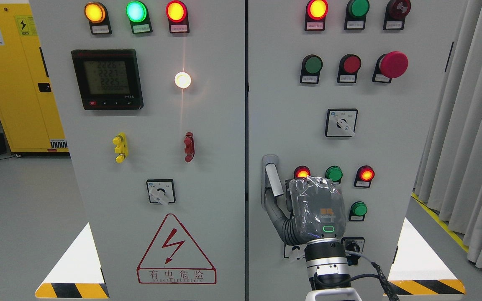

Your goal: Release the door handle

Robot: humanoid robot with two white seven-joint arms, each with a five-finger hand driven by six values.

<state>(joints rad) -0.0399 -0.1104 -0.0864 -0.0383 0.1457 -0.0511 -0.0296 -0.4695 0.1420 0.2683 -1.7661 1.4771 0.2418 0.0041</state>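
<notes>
The grey door handle (273, 179) sits at the left edge of the right cabinet door (391, 159), with its lever standing out from its backplate. My right hand (280, 195), wrapped in clear plastic, comes up from the bottom edge right of the middle and is just right of the handle. Its dark thumb (275, 209) stretches up and left, and its tip touches the lever's lower end. The other fingers (288, 196) stand beside the lever, curled shut rather than around it. The left hand does not show.
Lit lamps and buttons (334, 173) and a rotary switch (341, 123) lie close around my hand. The left cabinet door (207, 125) carries a meter (107, 79) and a danger sign (176, 251). A yellow cabinet (19, 83) stands at the left and curtains (471, 125) at the right.
</notes>
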